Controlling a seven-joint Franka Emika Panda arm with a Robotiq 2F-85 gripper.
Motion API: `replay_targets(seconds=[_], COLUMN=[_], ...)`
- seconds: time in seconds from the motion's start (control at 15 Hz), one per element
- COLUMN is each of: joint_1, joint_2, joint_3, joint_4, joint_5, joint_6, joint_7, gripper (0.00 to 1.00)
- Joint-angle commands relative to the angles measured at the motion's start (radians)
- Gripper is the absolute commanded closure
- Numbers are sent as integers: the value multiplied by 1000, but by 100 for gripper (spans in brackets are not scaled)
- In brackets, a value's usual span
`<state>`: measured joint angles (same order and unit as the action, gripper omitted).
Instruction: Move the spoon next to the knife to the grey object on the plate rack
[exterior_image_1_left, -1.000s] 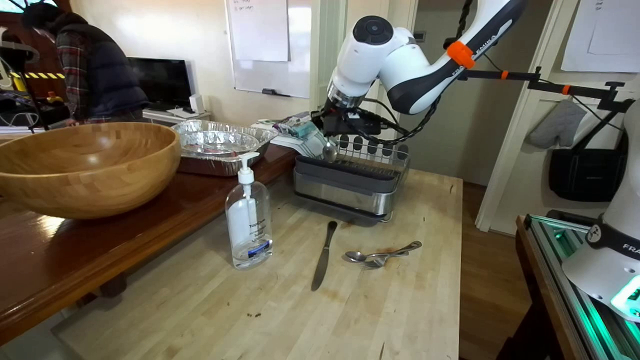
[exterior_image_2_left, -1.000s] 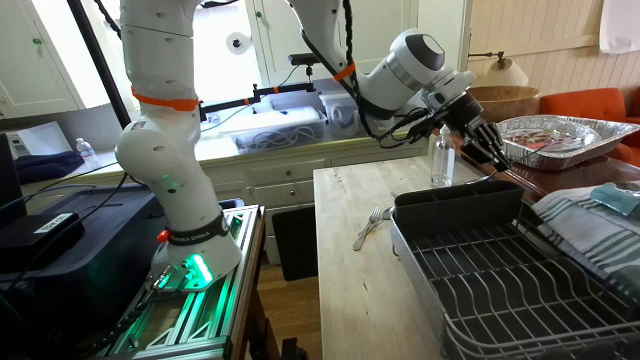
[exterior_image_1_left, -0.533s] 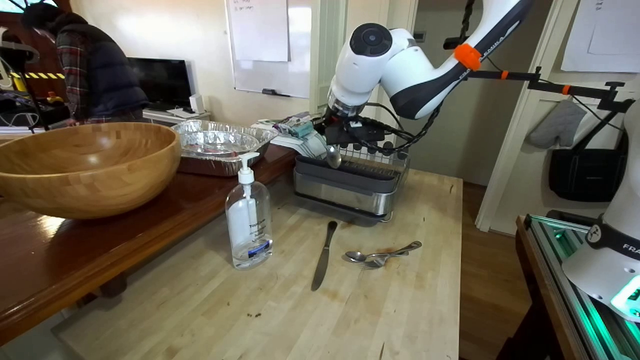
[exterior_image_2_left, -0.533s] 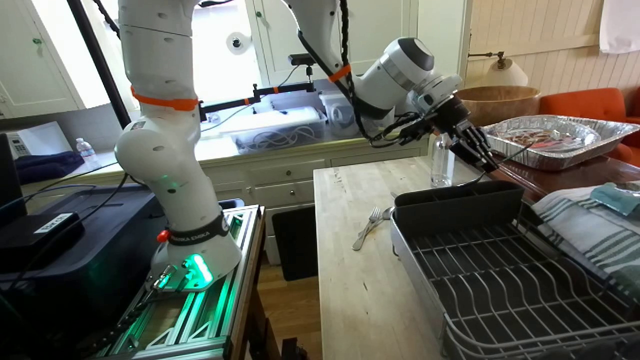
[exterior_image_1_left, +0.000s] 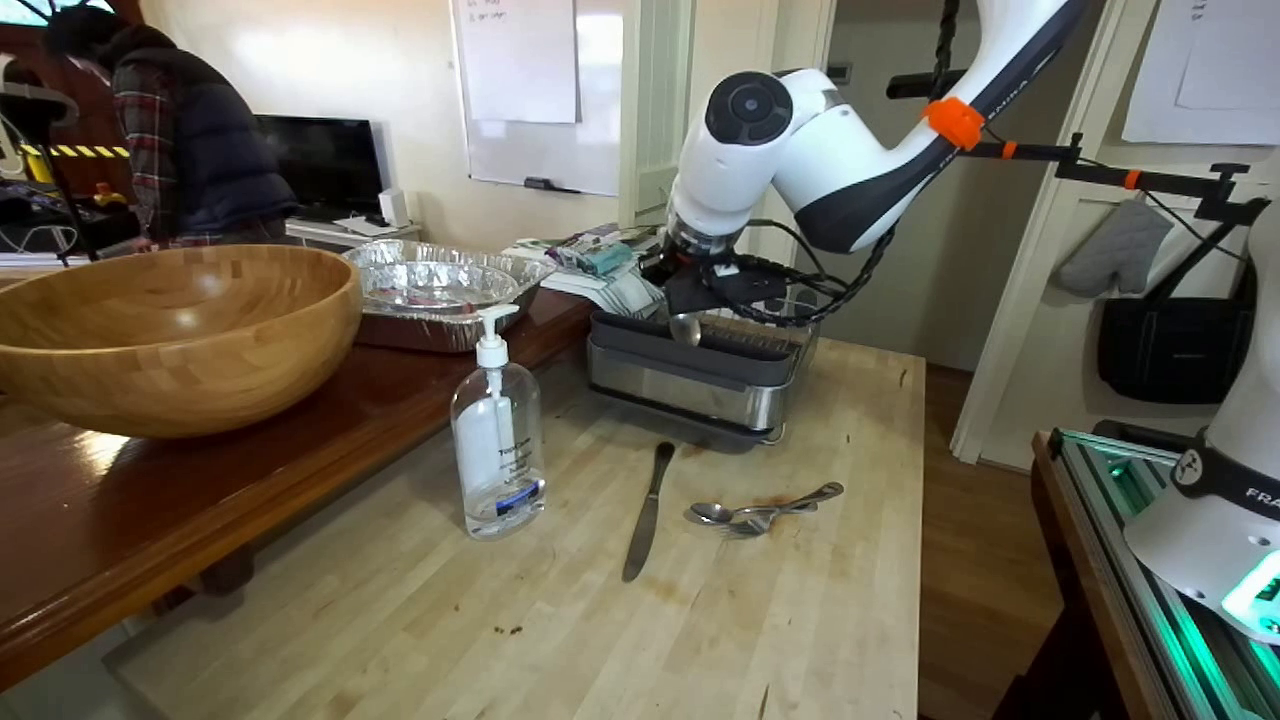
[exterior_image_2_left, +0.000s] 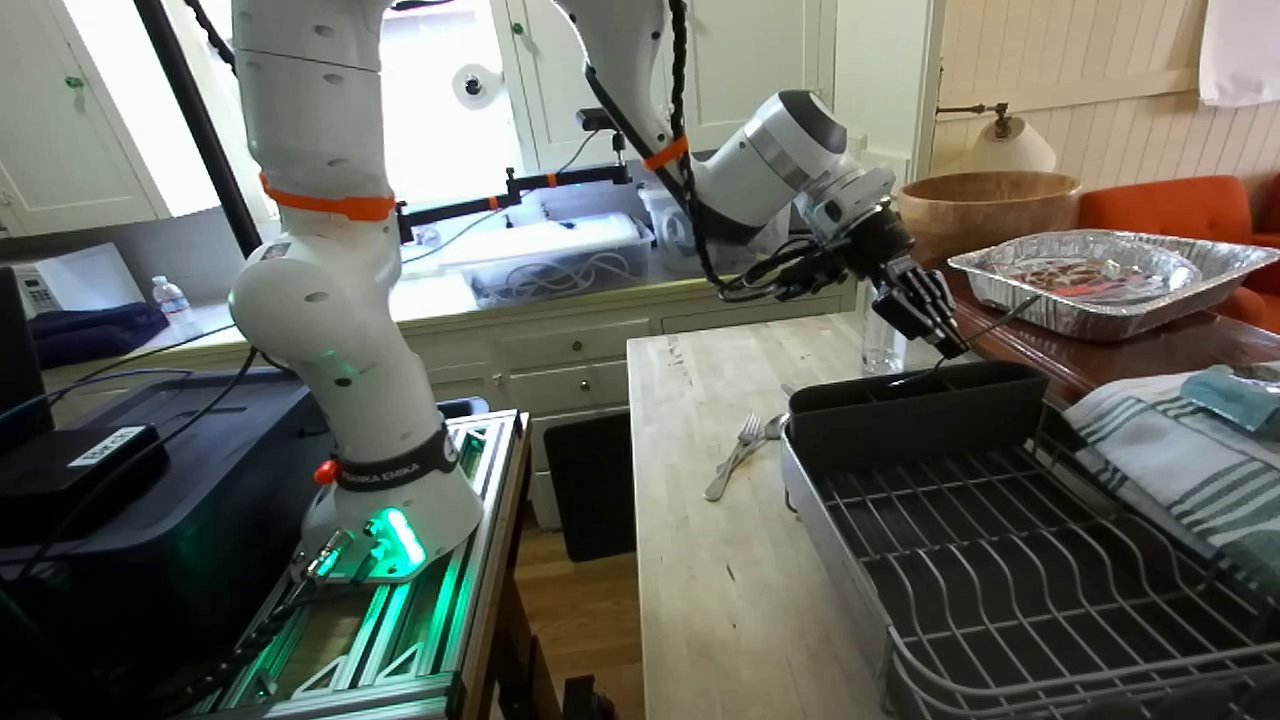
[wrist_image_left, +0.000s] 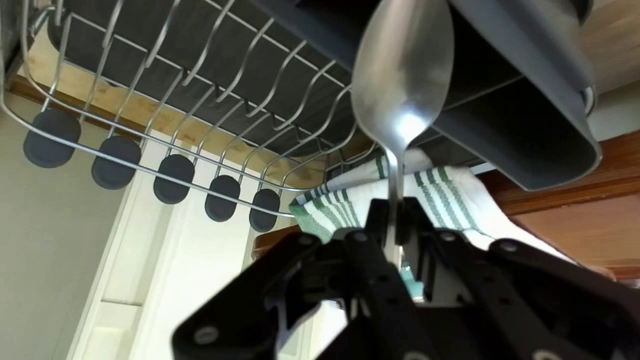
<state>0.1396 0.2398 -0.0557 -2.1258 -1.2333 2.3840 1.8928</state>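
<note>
Pinching a silver spoon (wrist_image_left: 402, 65) over the grey cutlery holder (exterior_image_2_left: 920, 425)

Farthest left in an exterior view, a person (exterior_image_1_left: 205, 150) leans forward in the background. On the reddish-brown tabletop (exterior_image_1_left: 280, 460) stand a large wooden bowl (exterior_image_1_left: 180, 350) and, right of it, nested foil trays (exterior_image_2_left: 1110, 318); past those shows a green-striped dish towel (exterior_image_2_left: 1180, 450). On the pale tabletop (exterior_image_1_left: 400, 620), a clear pump bottle (exterior_image_1_left: 500, 450) stands upright. Right of the bottle, the table knife (exterior_image_1_left: 650, 515) lies flat, its handle end toward the dish-drying rack (exterior_image_1_left: 765, 408). The cutlery holder sits along the side of the rack that faces the knife.

Over that holder hangs the gripper (wrist_image_left: 395, 222), slanted, its fingers pressed from both sides on the spoon's handle. The spoon is tilted, bowl end lower, handle tip higher. In the wrist view the bowl shows against the holder's dark opening; whether it touches the holder or dips inside cannot be told.

Farther right, well apart from the gripper, a second spoon (exterior_image_1_left: 712, 513) and a fork (exterior_image_2_left: 748, 430) lie overlapping on the pale tabletop, near the knife. Beyond, an oven mitt (exterior_image_1_left: 1118, 248) and a black bag (exterior_image_1_left: 1175, 350) hang, and at the right edge stands the Panda arm's base (exterior_image_1_left: 1195, 555).
</note>
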Motion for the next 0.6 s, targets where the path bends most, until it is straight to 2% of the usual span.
replay_targets(seconds=[0.0, 0.53], joint_1=[-11, 0], joint_2=[-29, -5], joint_3=[31, 76], joint_4=[-51, -53], joint_5=[-57, -113], joint_6=[-43, -148], joint_7=[62, 101], gripper=[97, 97])
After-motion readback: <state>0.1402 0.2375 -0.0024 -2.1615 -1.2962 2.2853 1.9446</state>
